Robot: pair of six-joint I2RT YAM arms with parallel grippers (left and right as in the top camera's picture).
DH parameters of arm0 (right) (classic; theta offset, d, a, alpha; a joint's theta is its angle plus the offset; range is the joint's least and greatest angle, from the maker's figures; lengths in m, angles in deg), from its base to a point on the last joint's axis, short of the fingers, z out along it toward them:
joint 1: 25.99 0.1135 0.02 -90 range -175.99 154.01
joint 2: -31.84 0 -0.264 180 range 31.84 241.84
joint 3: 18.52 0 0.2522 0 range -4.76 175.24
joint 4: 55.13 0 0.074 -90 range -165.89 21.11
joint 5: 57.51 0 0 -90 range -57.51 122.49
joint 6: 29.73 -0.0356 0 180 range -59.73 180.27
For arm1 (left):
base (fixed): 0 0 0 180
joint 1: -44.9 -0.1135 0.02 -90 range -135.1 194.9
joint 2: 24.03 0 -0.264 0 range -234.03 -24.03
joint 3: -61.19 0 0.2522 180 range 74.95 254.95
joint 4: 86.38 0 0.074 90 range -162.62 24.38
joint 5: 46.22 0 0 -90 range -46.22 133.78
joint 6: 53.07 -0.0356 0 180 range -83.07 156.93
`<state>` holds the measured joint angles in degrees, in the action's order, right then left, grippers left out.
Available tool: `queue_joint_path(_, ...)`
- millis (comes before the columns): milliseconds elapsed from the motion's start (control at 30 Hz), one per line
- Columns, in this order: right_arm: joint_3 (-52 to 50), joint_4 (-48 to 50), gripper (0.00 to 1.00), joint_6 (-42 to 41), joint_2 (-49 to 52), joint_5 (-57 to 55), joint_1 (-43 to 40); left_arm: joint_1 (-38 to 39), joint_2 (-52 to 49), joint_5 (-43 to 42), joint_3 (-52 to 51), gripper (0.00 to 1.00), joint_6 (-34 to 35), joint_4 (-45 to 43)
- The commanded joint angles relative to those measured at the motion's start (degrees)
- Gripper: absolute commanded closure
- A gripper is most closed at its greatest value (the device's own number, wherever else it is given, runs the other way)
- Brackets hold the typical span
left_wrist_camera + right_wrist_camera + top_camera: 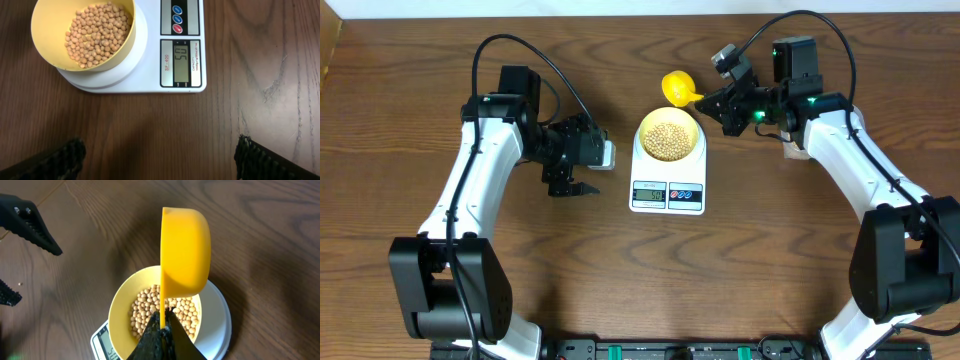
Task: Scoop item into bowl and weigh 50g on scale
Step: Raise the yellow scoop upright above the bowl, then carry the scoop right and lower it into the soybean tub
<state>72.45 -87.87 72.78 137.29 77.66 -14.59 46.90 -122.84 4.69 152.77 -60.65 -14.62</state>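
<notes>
The pale yellow bowl (647, 128) stands on the white scale (667, 195) and holds many tan beans (669, 139). In the left wrist view the bowl (45, 45), the beans (97, 32) and the scale (150, 82) show, and its display (181, 56) reads 50. My right gripper (717, 103) is shut on the handle of a yellow scoop (678, 87), held tilted on its side above the bowl's far rim. The right wrist view shows the gripper (162, 322), scoop (185, 250), bowl (119, 305) and beans (145, 311). My left gripper (572, 187) is open and empty, left of the scale in the overhead view, but below it in its own view (160, 160).
A tan object (792, 151) lies partly hidden under my right arm. The wooden table (420, 190) ends at a pale edge along the back. My left gripper's black fingers (30, 225) show at the left of the right wrist view.
</notes>
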Motion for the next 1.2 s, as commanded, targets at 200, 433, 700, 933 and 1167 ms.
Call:
queue_joint_path(200,1.55,6.08,0.99,-8.26,-2.14,5.92,-0.57,0.11,0.00,-0.94,0.07,0.02,-0.76,0.15)
queue_joint_path(433,1.57,6.54,0.99,-10.36,-5.44,7.74,-1.73,0.11,0.00,-0.92,0.04,0.02,-0.76,0.13)
queue_joint_path(700,1.55,0.07,0.98,-10.36,-15.04,8.55,-5.18,0.11,0.00,-0.94,0.07,0.02,-0.76,0.15)
queue_joint_path(933,1.55,-12.39,0.99,-10.12,-21.49,2.80,-12.90,0.11,0.00,-0.92,0.07,0.02,-0.76,0.13)
queue_joint_path(1167,1.53,-23.10,0.99,-10.12,-20.81,-4.85,-22.10,0.11,0.00,-0.92,0.07,0.02,-0.76,0.15)
